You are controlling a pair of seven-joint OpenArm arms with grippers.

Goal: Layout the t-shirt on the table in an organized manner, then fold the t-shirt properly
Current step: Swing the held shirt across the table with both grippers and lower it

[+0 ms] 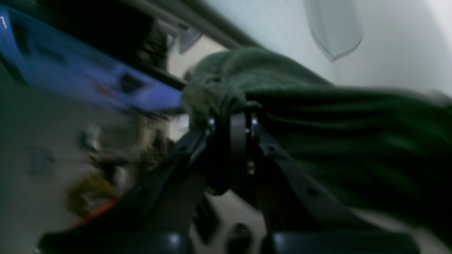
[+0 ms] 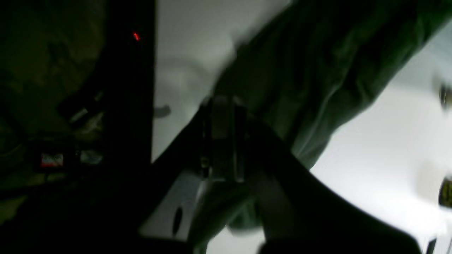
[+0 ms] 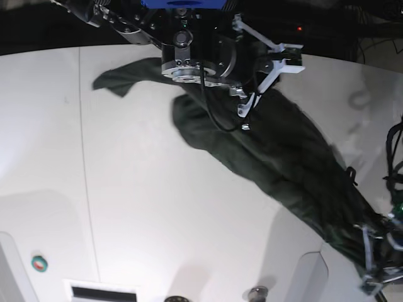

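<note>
Despite blurring, left gripper's grip shows — t-shirt (image 3: 277, 157) folds between its fingers.

The right gripper (image 2: 222, 106) had its fingers (image 2: 220, 137) drawn together, pinching a fold of the dark green t-shirt (image 2: 317, 70). The cloth stretched up and away to the right of the fingers in long wrinkles, and a smaller bunch hung below them. White table (image 2: 381, 158) lay beyond, blurred. Left of the fingers all was dark, with a small red light (image 2: 136, 36).

T-shirt (image 3: 271, 154) diagonally across the table (image 3: 138, 207), far-left sleeve to seemingly pinched near-right corner.
</note>
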